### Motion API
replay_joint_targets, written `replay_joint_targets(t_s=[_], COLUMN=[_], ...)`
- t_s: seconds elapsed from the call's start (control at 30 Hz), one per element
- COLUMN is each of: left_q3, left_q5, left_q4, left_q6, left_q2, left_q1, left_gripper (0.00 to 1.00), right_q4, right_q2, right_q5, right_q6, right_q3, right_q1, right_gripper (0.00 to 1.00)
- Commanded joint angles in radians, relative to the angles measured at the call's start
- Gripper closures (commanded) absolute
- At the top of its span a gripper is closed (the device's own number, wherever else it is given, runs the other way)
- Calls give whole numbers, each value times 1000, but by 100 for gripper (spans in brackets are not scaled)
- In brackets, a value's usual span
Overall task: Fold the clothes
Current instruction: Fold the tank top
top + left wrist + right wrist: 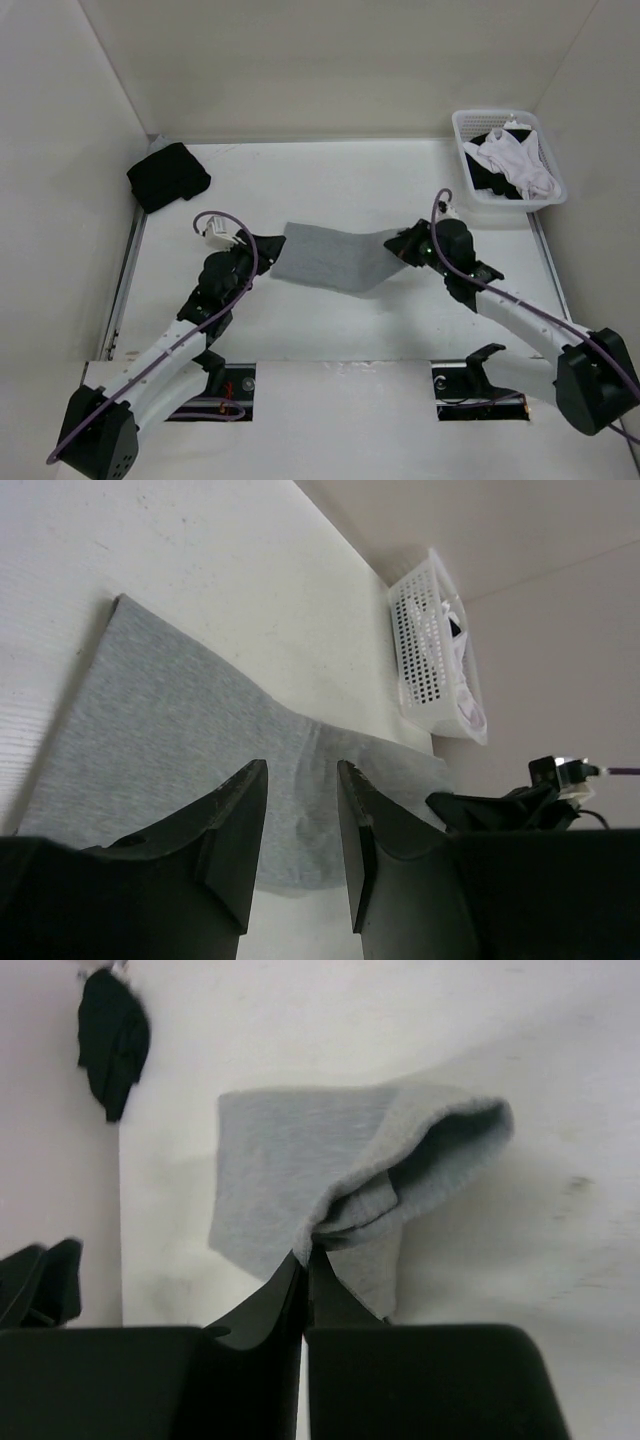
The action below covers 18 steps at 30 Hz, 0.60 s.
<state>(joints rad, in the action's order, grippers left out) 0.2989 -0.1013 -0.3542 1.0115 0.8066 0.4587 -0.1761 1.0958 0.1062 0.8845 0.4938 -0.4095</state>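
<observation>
The clothes (325,258), a heather-grey T-shirt folded into a band, lie across the middle of the table. My right gripper (405,245) holds their right end. In the right wrist view the gripper (308,1252) is shut on a bunched edge of the grey fabric (290,1150), which rises off the table and curls into a loop. My left gripper (265,250) is at the shirt's left end. Seen from the left wrist, that gripper (300,765) has its jaws apart over the flat cloth (180,730), with nothing pinched between them.
A black folded bundle (167,176) lies at the back left, also seen in the right wrist view (113,1038). At the back right stands a white basket (462,150) holding white garments (515,160). White walls enclose the table on three sides.
</observation>
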Motion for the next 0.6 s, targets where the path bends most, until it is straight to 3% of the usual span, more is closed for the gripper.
replay_joint_targets(t_s=[0.0,0.2,0.37,0.47,0.57], left_q3=[25,26,14,9,6], left_q5=[-5,17,69,101,124], left_q4=[12,104,139,164,176], left_q6=[16,19,35,42,42], left_q2=[-82,-199,-265,-293,-307], left_q1=[-13,-85,-168,-220,-263], left_gripper=[68,68,68,67,66], right_q4=[255,363,444,463,442], right_q2=[15,373,732,886,928], right_q5=[-135,-223,-244,-244,-221], right_q6=[-100,-134,-144,-127,-101], right_q3=[204,595,944,1099,1169], right_q1=[-137,-362,-455,-488,-524], right_gripper=[99,99,96,82,69])
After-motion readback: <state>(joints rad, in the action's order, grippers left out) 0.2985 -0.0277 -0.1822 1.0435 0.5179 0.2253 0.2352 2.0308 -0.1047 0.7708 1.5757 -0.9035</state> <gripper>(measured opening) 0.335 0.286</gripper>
